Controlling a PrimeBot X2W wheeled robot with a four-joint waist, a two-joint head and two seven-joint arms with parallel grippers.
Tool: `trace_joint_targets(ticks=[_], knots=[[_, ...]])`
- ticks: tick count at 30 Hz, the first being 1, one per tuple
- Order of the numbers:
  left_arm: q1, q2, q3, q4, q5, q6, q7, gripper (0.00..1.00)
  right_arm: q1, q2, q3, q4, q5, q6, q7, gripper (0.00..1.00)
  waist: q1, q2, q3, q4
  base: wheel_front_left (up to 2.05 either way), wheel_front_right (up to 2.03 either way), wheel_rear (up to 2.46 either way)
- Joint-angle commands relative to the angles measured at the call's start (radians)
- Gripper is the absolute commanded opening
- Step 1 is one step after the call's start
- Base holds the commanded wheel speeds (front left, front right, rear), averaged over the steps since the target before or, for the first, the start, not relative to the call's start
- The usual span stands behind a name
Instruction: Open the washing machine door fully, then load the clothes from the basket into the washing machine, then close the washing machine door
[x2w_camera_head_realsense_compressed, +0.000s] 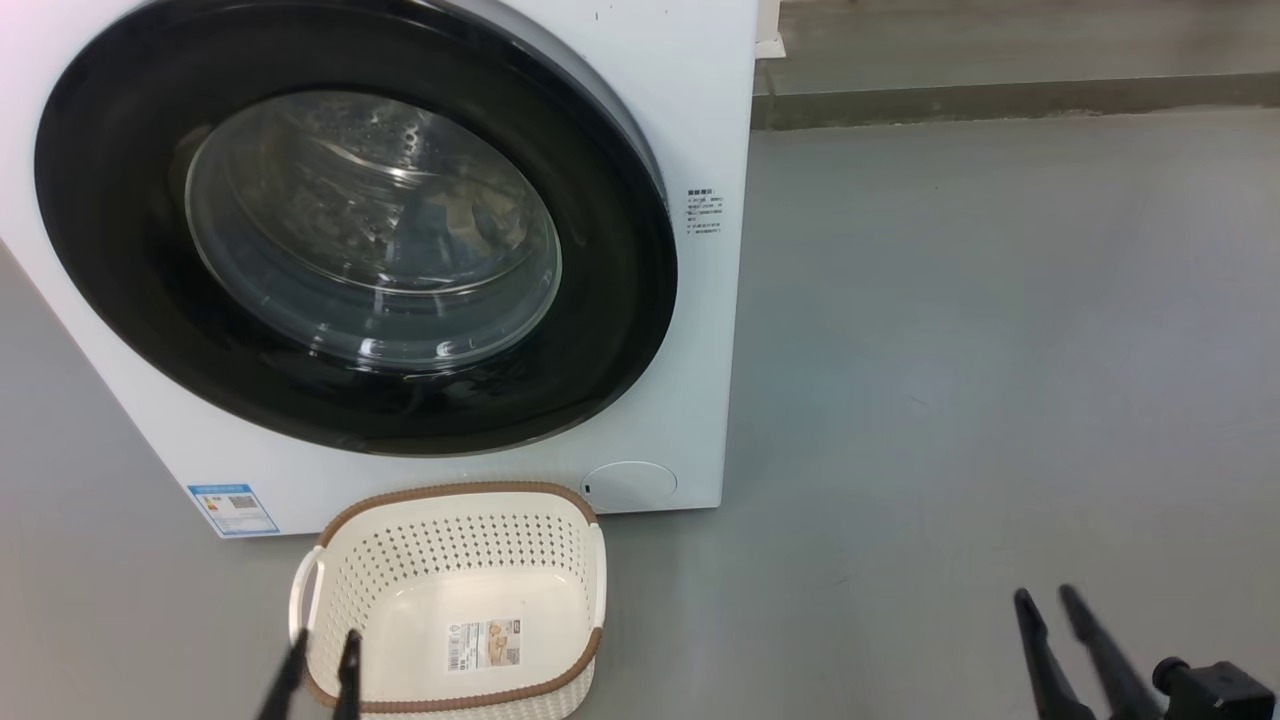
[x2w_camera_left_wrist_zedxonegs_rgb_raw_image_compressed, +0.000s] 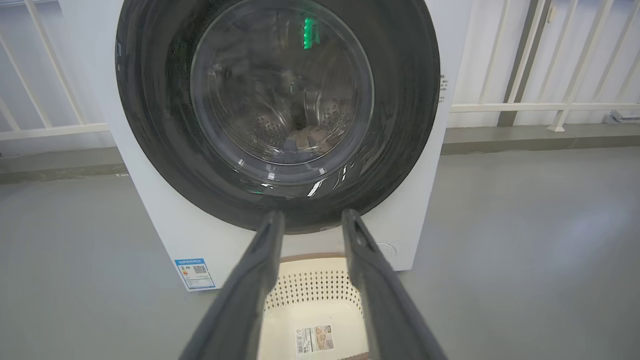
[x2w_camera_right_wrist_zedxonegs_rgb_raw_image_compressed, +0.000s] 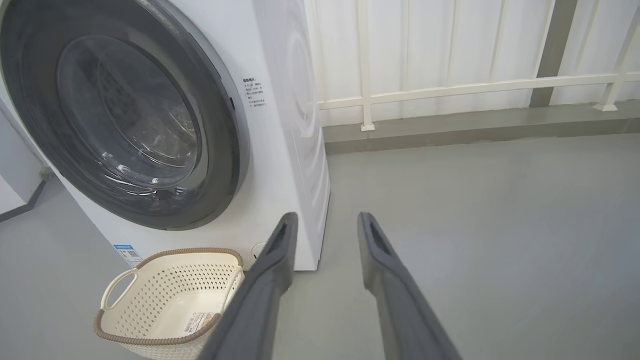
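Washing machine door (x2w_camera_head_realsense_compressed: 600, 330) shut, basket (x2w_camera_head_realsense_compressed: 460, 490) empty on the floor below it: the left end effector (x2w_camera_head_realsense_compressed: 325, 640) hovers at the basket's near rim, the right end effector (x2w_camera_head_realsense_compressed: 1043, 593) well aside, both spread and empty.

The big white front-loading washing machine (x2w_camera_head_realsense_compressed: 700, 100) stands on the smooth grey floor (x2w_camera_head_realsense_compressed: 950, 350), with the white barred railing (x2w_camera_right_wrist_zedxonegs_rgb_raw_image_compressed: 450, 90) behind it and to its right. Its round black-rimmed glass door (x2w_camera_head_realsense_compressed: 120, 250) lies closed against its front, and the pale crumpled clothes (x2w_camera_left_wrist_zedxonegs_rgb_raw_image_compressed: 305, 137) lie inside the drum behind the glass. The cream perforated plastic basket (x2w_camera_head_realsense_compressed: 460, 490) sits on the floor just before the machine, below the door. The left gripper (x2w_camera_head_realsense_compressed: 326, 640) hangs over the basket's near left corner. The right gripper (x2w_camera_head_realsense_compressed: 1044, 595) is over the floor, well to the basket's right.
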Motion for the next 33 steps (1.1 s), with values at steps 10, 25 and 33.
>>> trace_joint_targets(ticks=[10, 25, 33], knots=[[-0.005, -0.015, 0.011, 0.03, -0.086, -0.008, 0.021, 0.0, -0.013, 0.008, -0.003, 0.043, 0.082, 0.0, 0.019, 0.0, 0.0022, 0.0, 0.002, -0.003, 0.0, 0.0, 0.0], [-0.034, -0.021, 0.04, 0.047, -0.245, -0.022, 0.059, 0.0, -0.042, 0.012, -0.008, 0.061, 0.235, 0.0, 0.053, 0.0, 0.0001, 0.0, 0.011, -0.008, 0.0, 0.0, 0.0], [-0.051, -0.025, 0.056, 0.057, -0.336, -0.03, 0.081, 0.0, -0.059, 0.014, -0.011, 0.071, 0.322, -0.001, 0.073, 0.0, 0.0, 0.0, 0.016, -0.01, 0.0, 0.0, 0.0]])
